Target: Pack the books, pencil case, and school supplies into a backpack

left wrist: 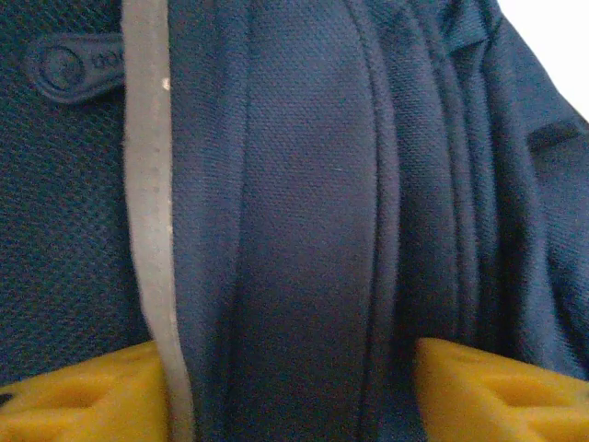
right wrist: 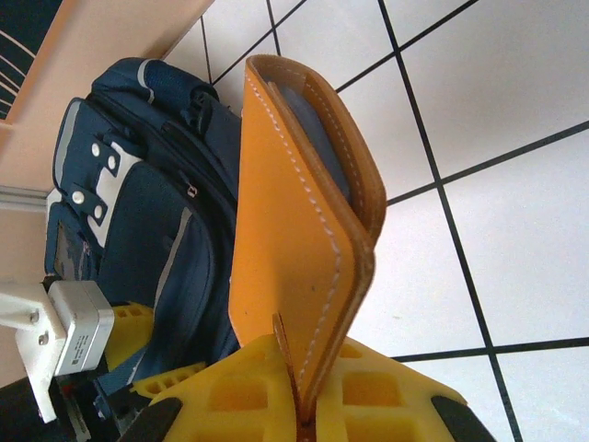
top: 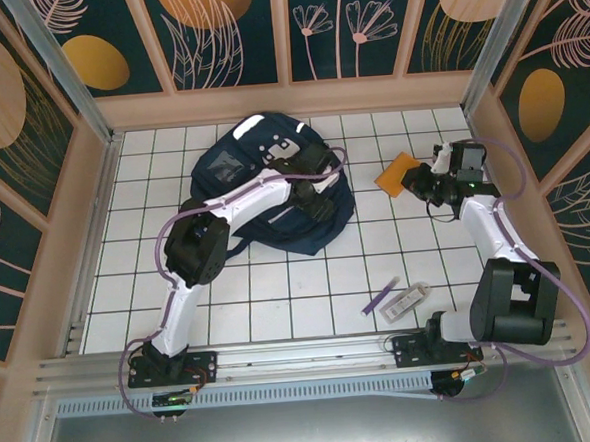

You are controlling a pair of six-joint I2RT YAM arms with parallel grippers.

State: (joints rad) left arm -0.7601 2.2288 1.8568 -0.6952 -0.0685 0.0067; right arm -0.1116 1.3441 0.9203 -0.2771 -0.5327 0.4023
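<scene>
On the tiled table (top: 230, 305): one backpack (top: 263, 188), one orange book (top: 396, 173), one purple pen (top: 382, 297), one clear pack (top: 412, 298), and my two arms.
Backpack, place: middle of the table, under my left arm.
Backpack, axis: its length runs from far left to near right in the top view, the end with the pale grey patches toward the far wall.
Orange book, place: off the table to the right of the backpack, in my right gripper (top: 418, 180).
Orange book, axis: it stands on edge and sticks straight out from my fingers, its free end toward the backpack (right wrist: 138, 230); white stitching runs along the border of the cover (right wrist: 294, 258).
Pen and pack: near my right arm's base, just beside each other, both slanting from near left to far right.
Left gripper (top: 320, 201): low over the backpack; in my left wrist view the yellow fingers (left wrist: 83, 396) stand well apart, a ridge of navy fabric (left wrist: 304, 184) between them, nothing pinched.
Right gripper (right wrist: 304, 396): clamped narrow on the near end of the orange book, a finger on each face.
Grey strip (left wrist: 147, 184): one, running up the fabric beside my left finger.
Writing: a round tag (left wrist: 74, 64) on the backpack bears raised letters, too blurred to read.
</scene>
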